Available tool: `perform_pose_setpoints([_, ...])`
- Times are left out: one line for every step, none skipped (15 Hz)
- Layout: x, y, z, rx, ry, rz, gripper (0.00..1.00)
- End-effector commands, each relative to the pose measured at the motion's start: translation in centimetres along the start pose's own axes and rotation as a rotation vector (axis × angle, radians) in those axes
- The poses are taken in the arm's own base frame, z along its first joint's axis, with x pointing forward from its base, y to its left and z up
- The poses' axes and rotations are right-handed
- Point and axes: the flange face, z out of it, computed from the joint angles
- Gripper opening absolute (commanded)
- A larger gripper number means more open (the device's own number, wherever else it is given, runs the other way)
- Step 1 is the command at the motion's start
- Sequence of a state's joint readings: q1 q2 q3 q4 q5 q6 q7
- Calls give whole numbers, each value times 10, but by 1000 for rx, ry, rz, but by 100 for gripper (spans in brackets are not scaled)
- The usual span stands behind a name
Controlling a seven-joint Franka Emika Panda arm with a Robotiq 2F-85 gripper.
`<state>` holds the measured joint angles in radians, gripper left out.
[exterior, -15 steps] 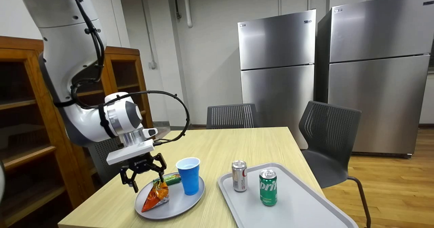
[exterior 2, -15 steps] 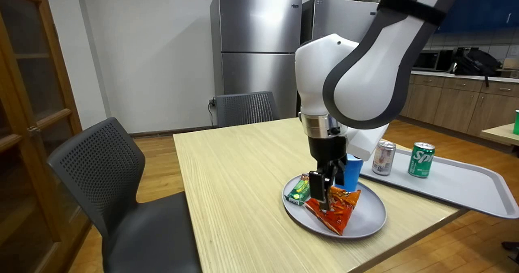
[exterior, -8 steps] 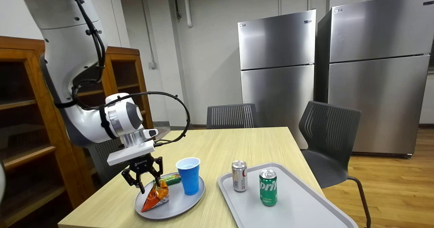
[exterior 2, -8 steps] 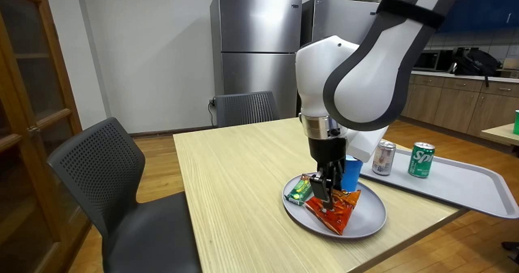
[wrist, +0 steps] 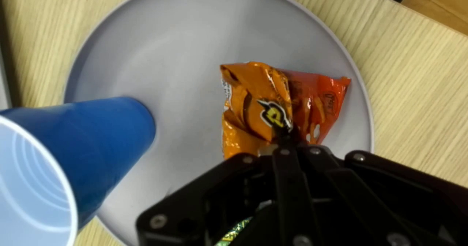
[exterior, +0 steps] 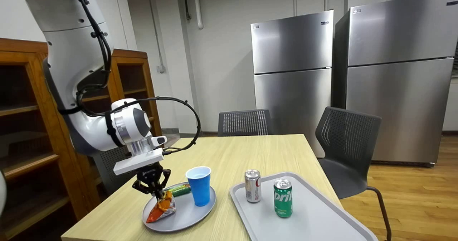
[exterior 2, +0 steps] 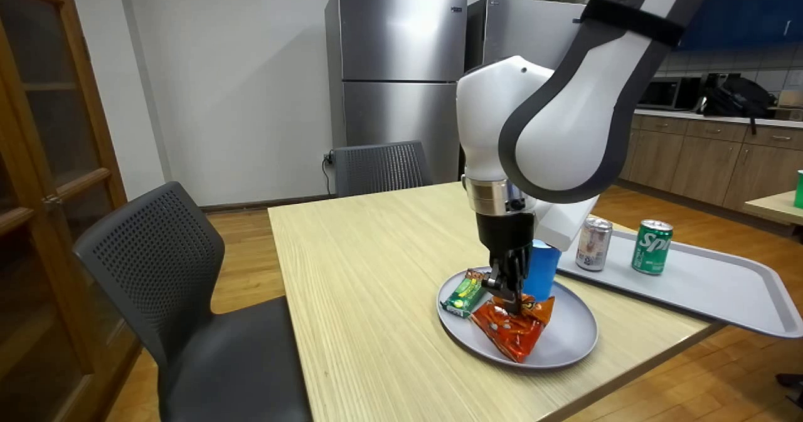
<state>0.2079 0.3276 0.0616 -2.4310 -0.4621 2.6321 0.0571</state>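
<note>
An orange and red snack bag (exterior: 157, 214) (exterior 2: 509, 340) (wrist: 256, 103) lies on a round grey plate (exterior: 195, 217) (wrist: 182, 37). My black gripper (exterior: 160, 197) (exterior 2: 513, 309) (wrist: 286, 138) points down over it, its fingers drawn together and pinching the foil, which creases at the tips. Part of the bag is hidden beneath the fingers in the wrist view. A blue cup (exterior: 200, 189) (exterior 2: 542, 268) (wrist: 98, 136) stands upright on the same plate. Beside the bag rests a green packet (exterior: 181, 189) (exterior 2: 464, 295), mostly covered by the gripper in the wrist view.
A grey tray (exterior: 315, 226) (exterior 2: 721, 278) on the table bears a silver can (exterior: 253, 186) and a green can (exterior: 283, 199), both upright. Dark chairs (exterior: 347, 144) (exterior 2: 169, 284) stand round the wooden table (exterior 2: 376, 296). Cables loop off the arm near the wrist.
The gripper's fingers have come together from wide apart onto the snack bag. Pinched between them, the bag has folded and shifted slightly. The arm has barely moved; cup, packet and cans stay put.
</note>
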Motion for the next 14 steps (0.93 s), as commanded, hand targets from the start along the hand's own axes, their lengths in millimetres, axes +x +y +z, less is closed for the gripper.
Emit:
perform_pose_setpoints([5,0,-2,-13,12,2,0])
perform_pose_setpoints([4,0,-5,-13,14,3,0])
perform_pose_setpoints([4,1,-9,-13,17,3,0])
perform_pose_setpoints([3,1,-12,-16,20,4,0])
perform_pose_setpoints([3,1,-19,-17,29,7,0])
perform_pose_setpoints([3,2,-24,-16,35,8,0])
perform_pose_setpoints([3,2,-32,-15,44,11,0])
perform_pose_setpoints([3,1,-38,-14,55,14,0])
perform_pose_setpoints([4,-1,-44,-13,66,14,0])
perform_pose_setpoints([7,-5,-49,-12,74,14,0])
perform_pose_setpoints([11,-10,-53,-8,85,13,0])
perform_pose_setpoints([14,-17,-59,-4,96,7,0])
perform_pose_setpoints([17,-23,-63,7,103,8,0])
perform_pose_setpoints([21,-32,-67,15,113,7,0])
